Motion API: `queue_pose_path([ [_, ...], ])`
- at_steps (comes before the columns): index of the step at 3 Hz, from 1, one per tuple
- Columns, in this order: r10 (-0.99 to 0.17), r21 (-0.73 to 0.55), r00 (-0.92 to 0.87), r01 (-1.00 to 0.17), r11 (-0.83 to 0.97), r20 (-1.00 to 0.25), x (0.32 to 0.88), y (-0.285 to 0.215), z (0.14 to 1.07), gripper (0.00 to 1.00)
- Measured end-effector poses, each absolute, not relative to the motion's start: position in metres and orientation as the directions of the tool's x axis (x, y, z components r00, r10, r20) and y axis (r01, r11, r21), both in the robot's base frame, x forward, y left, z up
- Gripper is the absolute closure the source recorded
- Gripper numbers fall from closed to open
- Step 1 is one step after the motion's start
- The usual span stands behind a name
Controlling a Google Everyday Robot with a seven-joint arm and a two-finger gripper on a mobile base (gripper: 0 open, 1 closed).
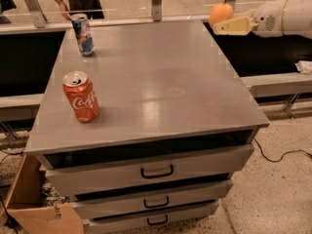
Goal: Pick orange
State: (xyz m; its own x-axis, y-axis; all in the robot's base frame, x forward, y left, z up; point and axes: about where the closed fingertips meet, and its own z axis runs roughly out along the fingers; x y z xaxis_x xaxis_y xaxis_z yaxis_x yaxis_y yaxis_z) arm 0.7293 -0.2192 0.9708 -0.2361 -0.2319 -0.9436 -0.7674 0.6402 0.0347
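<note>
Camera view: the end effector [220, 25] is at the upper right, past the back-right corner of the bench [161, 82] and off the bench top. It is gripping the orange [221, 11]. 1 pale yellow finger [236, 26] shows under and in front of the fruit; the other is hidden behind it. The orange is in the air, not touching the bench, level with the rail [122, 21] that runs behind it. The white arm [287, 14] comes in from the right edge, roughly level, with the wrist pointing left.

On the bench: 2 cans, both upright.
- The red cola can [81, 96] is near the front-left edge, with the top opening visible.
- The blue and silver can [83, 34] is at the back-left corner.
- The 2 cans are well apart from each other and from the orange, which is on the opposite side.

Below the top: 3 drawers [157, 171], stacked, each with a dark handle in the middle. There is a dark gap between the bench top and drawer 1.

A cardboard box [41, 217] sits on the floor at the lower left, beside the bench's front-left corner. A black cable [280, 156] lies on the speckled floor [273, 199] at the right.
</note>
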Motion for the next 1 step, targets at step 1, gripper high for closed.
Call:
queue_pose_path([
  [1, -0.233, 0.024, -0.227, -0.765, 0.644, -0.946, 0.7243, -0.2235, 0.9788, 1.00],
])
